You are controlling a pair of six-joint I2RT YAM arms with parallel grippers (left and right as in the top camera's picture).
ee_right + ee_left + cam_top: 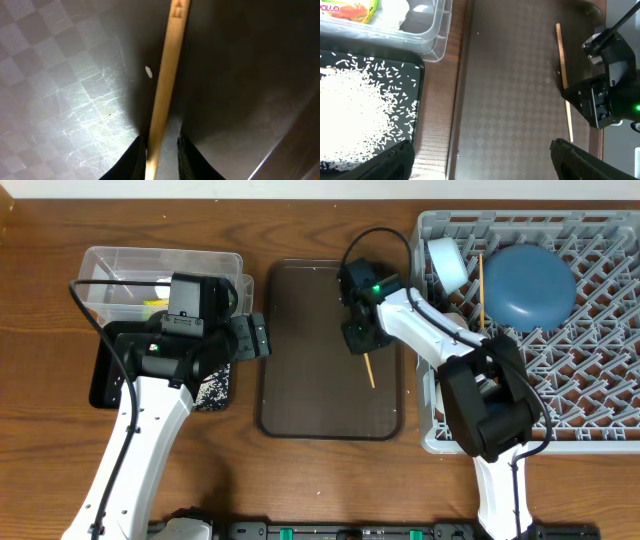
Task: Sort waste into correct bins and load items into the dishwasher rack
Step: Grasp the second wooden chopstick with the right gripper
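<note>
A thin wooden chopstick (pixel 368 368) (pixel 564 85) lies on the brown serving tray (pixel 300 390), near its right side. My right gripper (pixel 360 340) (pixel 162 162) is low over the tray with its fingers (pixel 135 160) on either side of the chopstick (pixel 165 85). The left finger touches the wood and a narrow gap shows at the right finger. My left gripper (pixel 258 337) (pixel 482 162) hangs wide open over the tray's left edge with nothing in it. The dishwasher rack (pixel 600 400) holds a blue bowl (pixel 535 285), a white bowl (pixel 447 263) and another chopstick (pixel 480 290).
The clear tub (pixel 130 270) (pixel 425 37) at the back left holds the yellow-orange wrapper (pixel 350 12) and the white napkin (pixel 395 12). The black tray (pixel 100 380) in front of it carries spread rice grains (pixel 360 100). One rice grain (pixel 148 72) lies beside the chopstick.
</note>
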